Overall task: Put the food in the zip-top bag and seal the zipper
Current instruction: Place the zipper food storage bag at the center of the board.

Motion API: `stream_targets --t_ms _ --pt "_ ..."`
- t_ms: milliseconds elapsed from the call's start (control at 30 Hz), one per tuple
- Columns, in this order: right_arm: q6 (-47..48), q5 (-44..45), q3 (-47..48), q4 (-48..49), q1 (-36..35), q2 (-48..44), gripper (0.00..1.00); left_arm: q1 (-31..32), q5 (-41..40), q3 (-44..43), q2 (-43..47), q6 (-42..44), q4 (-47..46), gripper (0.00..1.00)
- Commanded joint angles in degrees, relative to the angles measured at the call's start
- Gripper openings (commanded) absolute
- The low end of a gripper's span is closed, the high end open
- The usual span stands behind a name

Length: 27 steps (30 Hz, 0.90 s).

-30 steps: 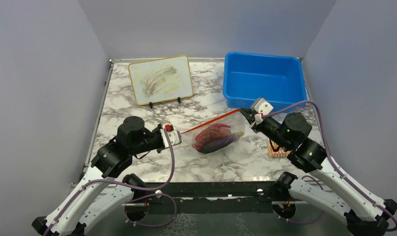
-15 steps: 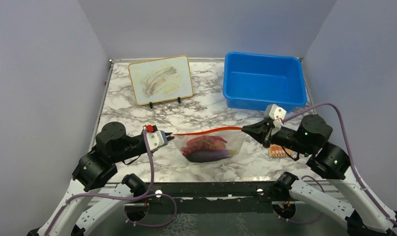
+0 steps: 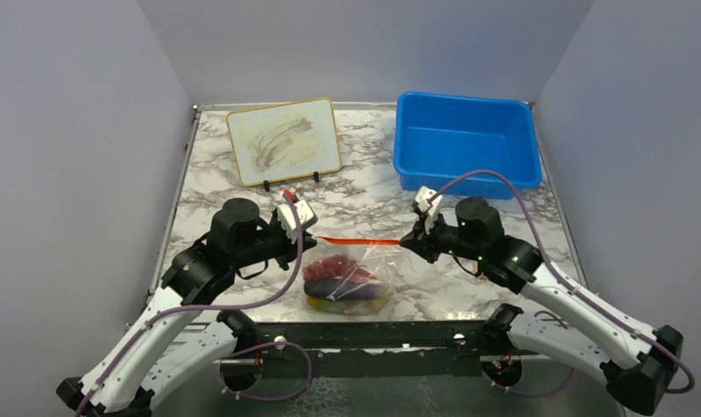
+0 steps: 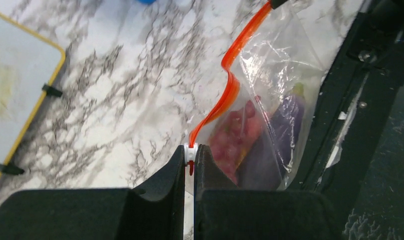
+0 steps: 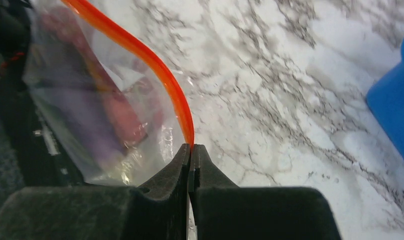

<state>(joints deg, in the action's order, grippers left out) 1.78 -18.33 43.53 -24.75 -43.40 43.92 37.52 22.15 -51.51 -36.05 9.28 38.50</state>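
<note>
No legible text, label, brand, number or sign in any view. Only faint brownish smears on the yellow-framed white board (image 3: pixel 283 141) at the back of the bench (image 3: pixel 364 187), not readable as writing.
</note>
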Motion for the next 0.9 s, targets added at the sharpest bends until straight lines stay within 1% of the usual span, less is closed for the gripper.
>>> stream_targets --t_ms 0,67,167,233,267,300,400,433,500,533,567,600,667,733,800,867 --pt "1.22 9.37 -3.17 15.18 0.33 4.83 0.01 -0.22 -9.96 1.41 -6.01 -7.53 -4.94 0.0" --pt "2.91 9.26 -2.78 19.29 0.33 7.81 0.01 -0.2 -13.18 1.36 -9.13 -8.35 -5.1 0.0" --pt "4.69 10.98 -0.95 21.58 0.33 12.46 0.01 -0.25 -17.97 0.95 -12.56 -8.58 -5.01 0.0" --pt "4.89 12.57 -0.32 23.09 0.42 14.88 0.04 -0.28 -20.96 0.62 -13.84 -8.69 -5.14 0.0" --pt "4.77 13.28 -0.22 23.96 0.42 15.49 0.08 -0.28 -22.27 0.46 -14.35 -8.67 -5.13 0.0" --pt "4.52 13.73 -0.08 24.76 0.5 15.82 0.16 -0.33 -23.52 0.24 -14.8 -8.66 -5.18 0.0" --pt "3.94 14.57 0.89 26.11 0.51 15.7 0.45 -0.35 -26.79 0.03 -16.2 -8.64 -5.27 0.01" --pt "3.33 15.33 1.22 26.19 0.51 15.42 0.53 -0.42 -27.83 -0.15 -16.68 -8.7 -5.26 0.02" --pt "2.41 16.4 1.83 25.77 0.51 14.59 0.65 -0.43 -30.18 -0.34 -17.33 -9.19 -5.27 0.08" --pt "1.82 16.74 2.04 25.35 0.51 13.97 0.73 -0.5 -31.68 -0.47 -17.6 -9.66 -5.28 0.12" --pt "1.33 17.01 2.31 24.88 0.51 13.22 0.83 -0.47 -32.66 -0.62 -17.71 -9.97 -5.3 0.16" --pt "0.71 17.24 2.35 24.32 0.51 12.48 0.88 -0.51 -33.52 -0.8 -17.81 -10.11 -5.35 0.21" --pt "-0.15 16.66 2.49 22.99 0.51 10.5 0.94 -0.56 -35.23 -1.32 -17.81 -10.5 -5.36 0.34" --pt "-1.67 15.71 2.23 22.34 0.55 8.3 0.97 -0.56 -36.43 -2.13 -17.68 -10.74 -5.4 0.45" --pt "-3.76 15.58 2.07 22.17 0.53 6.17 0.97 -0.54 -37.36 -3.16 -17.68 -11.26 -5.48 0.52" --pt "-6.14 16.55 2.41 21.48 0.51 4.56 0.98 -0.6 -38.39 -4.62 -17.73 -12.24 -5.52 0.57"
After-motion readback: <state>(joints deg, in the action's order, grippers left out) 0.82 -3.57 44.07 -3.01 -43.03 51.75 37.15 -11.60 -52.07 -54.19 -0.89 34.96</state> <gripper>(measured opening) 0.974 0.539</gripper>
